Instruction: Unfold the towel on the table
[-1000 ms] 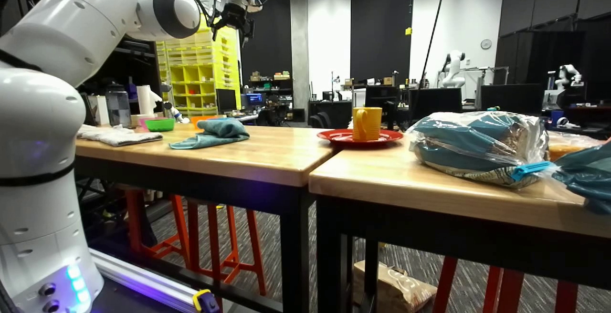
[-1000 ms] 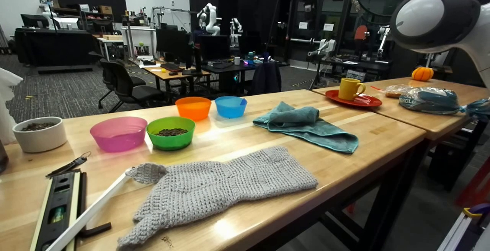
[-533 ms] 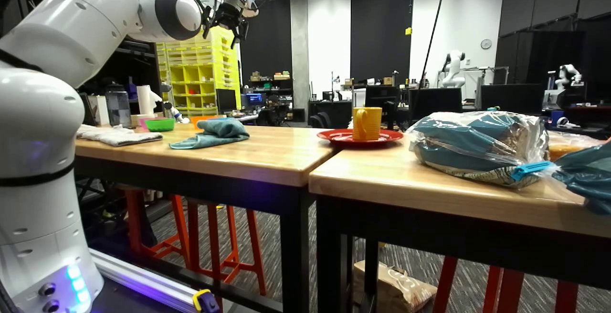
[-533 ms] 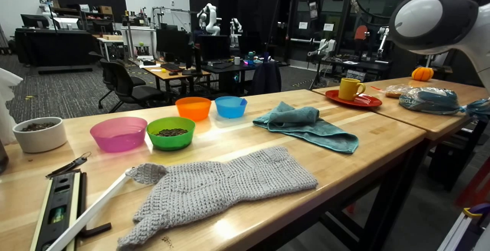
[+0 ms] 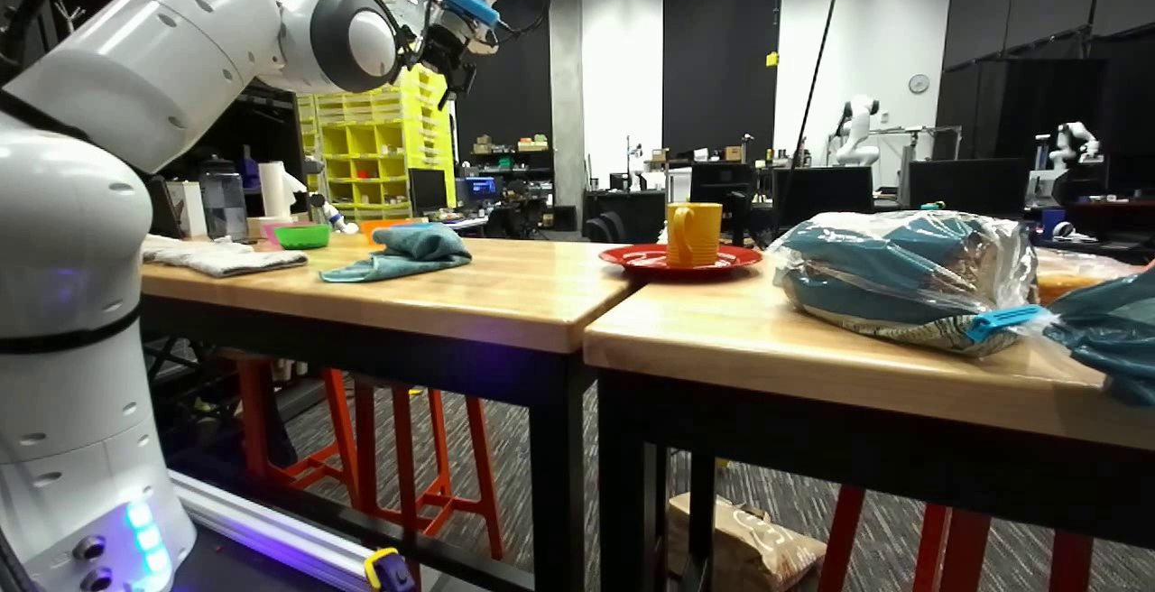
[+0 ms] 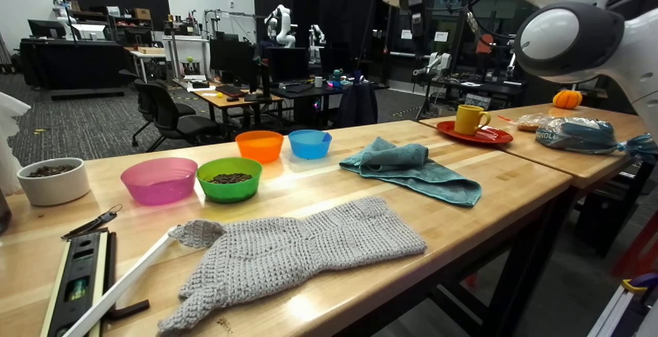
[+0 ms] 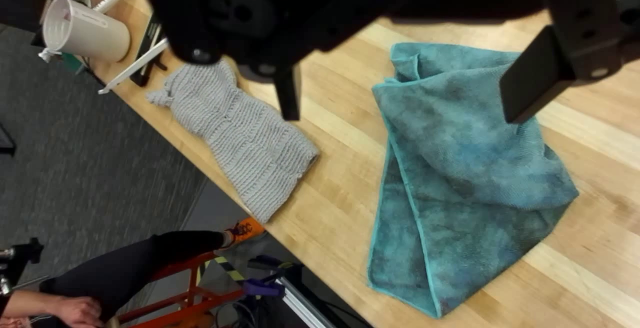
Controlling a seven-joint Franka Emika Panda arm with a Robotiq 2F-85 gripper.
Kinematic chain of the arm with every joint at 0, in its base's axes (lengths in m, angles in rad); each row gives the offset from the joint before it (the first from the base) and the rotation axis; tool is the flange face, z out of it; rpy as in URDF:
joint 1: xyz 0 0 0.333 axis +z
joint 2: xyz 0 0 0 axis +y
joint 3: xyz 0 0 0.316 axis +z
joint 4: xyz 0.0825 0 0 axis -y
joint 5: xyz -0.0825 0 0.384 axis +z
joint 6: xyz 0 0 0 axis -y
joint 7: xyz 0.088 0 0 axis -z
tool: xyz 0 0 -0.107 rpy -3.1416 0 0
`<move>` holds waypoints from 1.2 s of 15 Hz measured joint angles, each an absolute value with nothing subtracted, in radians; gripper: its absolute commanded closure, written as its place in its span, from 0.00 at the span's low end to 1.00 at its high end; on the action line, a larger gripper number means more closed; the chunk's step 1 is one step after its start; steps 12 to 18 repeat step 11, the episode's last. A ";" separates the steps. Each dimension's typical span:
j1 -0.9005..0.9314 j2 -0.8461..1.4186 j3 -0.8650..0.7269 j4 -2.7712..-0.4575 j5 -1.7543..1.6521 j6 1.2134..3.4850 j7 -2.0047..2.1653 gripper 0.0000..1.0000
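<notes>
The teal towel (image 7: 470,178) lies folded and rumpled on the wooden table, with a raised fold and one flat corner. It also shows in both exterior views (image 5: 406,254) (image 6: 411,170). My gripper (image 7: 409,100) is open and empty, its black fingers wide apart. In the wrist view the right finger (image 7: 537,78) overlaps the towel's upper right part, and the left finger (image 7: 288,95) shows over bare wood. In an exterior view the gripper (image 5: 457,91) hangs tilted, well above the towel and not touching it.
A grey knitted piece (image 6: 308,239) lies beside the towel near the table edge. Pink (image 6: 159,183), green (image 6: 229,188), orange (image 6: 259,147) and blue (image 6: 309,144) bowls stand behind. A red plate (image 6: 501,135) with a yellow mug (image 6: 467,120) and a bagged loaf (image 6: 576,136) sit beyond.
The arm has leaned forward and lowered, and my gripper has tilted and come down somewhat. The towel and the other table objects have not moved.
</notes>
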State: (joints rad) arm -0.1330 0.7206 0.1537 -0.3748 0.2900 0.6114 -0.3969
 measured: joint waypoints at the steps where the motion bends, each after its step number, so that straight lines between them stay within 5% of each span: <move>1: -0.142 0.733 0.160 -0.375 0.305 0.604 -0.397 0.00; 18: -0.141 0.831 0.118 -0.371 0.119 0.680 -0.494 0.00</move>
